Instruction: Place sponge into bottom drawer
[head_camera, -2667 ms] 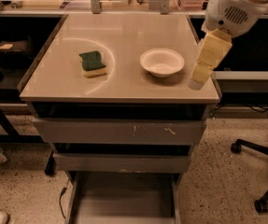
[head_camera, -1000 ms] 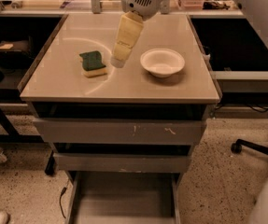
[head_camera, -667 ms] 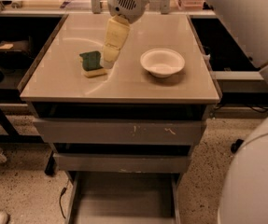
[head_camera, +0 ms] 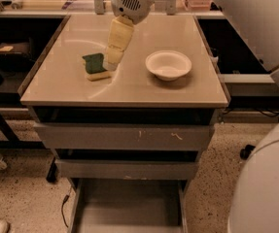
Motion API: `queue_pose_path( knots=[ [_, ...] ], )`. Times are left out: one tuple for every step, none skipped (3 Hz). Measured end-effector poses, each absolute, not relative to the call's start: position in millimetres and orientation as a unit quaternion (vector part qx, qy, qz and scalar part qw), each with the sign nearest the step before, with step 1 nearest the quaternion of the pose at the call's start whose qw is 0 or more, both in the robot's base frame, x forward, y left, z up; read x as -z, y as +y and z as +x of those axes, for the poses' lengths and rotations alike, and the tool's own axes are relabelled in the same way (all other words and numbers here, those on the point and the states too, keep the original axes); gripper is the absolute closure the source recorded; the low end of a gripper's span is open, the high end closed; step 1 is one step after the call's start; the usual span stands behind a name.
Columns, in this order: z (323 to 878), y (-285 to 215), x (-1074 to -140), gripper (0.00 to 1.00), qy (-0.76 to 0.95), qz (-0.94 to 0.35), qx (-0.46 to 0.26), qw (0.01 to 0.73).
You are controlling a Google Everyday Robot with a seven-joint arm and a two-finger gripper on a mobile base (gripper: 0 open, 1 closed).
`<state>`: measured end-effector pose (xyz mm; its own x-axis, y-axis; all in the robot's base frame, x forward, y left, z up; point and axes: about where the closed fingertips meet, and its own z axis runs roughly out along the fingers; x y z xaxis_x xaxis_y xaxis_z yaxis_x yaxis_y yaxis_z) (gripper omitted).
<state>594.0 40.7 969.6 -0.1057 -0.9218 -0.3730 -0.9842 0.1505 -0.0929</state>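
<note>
None of the placing is done yet: your gripper (head_camera: 111, 62) hangs low over the tabletop (head_camera: 129, 87), just beside the sponge (head_camera: 94, 65) lying there, spread or pinching you cannot tell, while the bottom drawer (head_camera: 129, 205) stands pulled out below.

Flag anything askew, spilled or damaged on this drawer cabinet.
Nothing spilled. The sponge lies slightly askew on the tabletop, with the pincer beside it, toward the bowl. The bottom drawer stands pulled out, and pale scratches mark the top drawer front.
</note>
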Motion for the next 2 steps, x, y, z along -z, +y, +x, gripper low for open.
queue_pose_path(
  knots=[
    [617.2,60.0,-950.2,0.0,0.75,-0.634,-0.107,0.158],
    [644.9,87.7,-919.3,0.0,0.765,-0.618,-0.128,0.129]
  ],
)
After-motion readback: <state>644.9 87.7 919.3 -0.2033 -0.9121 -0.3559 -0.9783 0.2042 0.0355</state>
